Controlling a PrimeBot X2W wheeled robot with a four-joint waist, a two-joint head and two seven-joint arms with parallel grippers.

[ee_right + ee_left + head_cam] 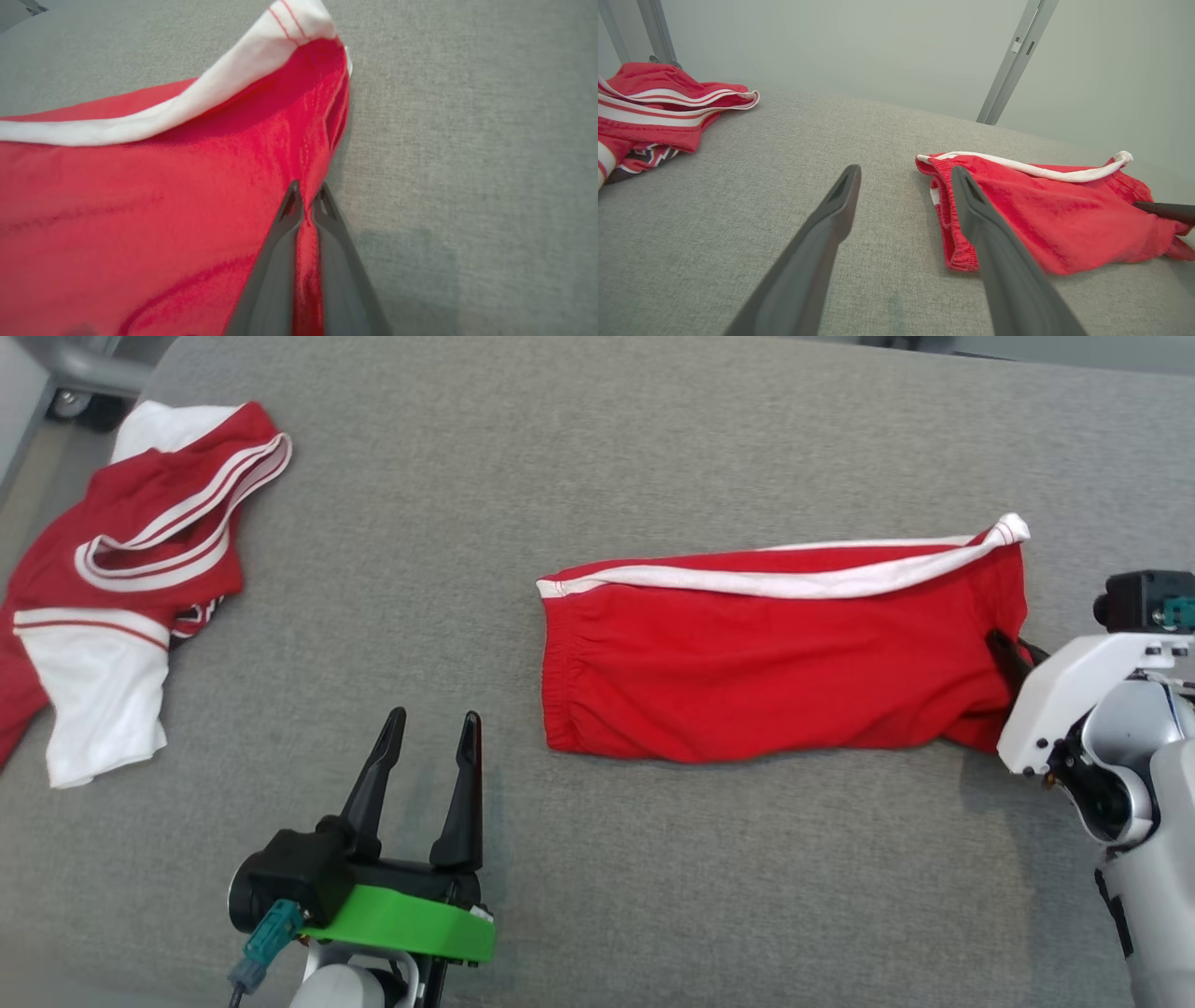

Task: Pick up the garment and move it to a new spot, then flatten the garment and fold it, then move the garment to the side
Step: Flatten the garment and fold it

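Folded red shorts with a white side stripe lie across the middle right of the grey surface, elastic waistband at their left end. My right gripper is shut on the fabric at their right edge; the right wrist view shows red cloth pinched between its two fingers. My left gripper stands open at the lower left, a short way left of the waistband, with nothing between its fingers. From the left wrist view a dark finger of the right gripper shows at the shorts' far end.
A second red and white garment lies crumpled at the far left, reaching over the surface's left edge. Grey metal frame posts rise behind the padded surface. A wheeled base shows at the top left corner.
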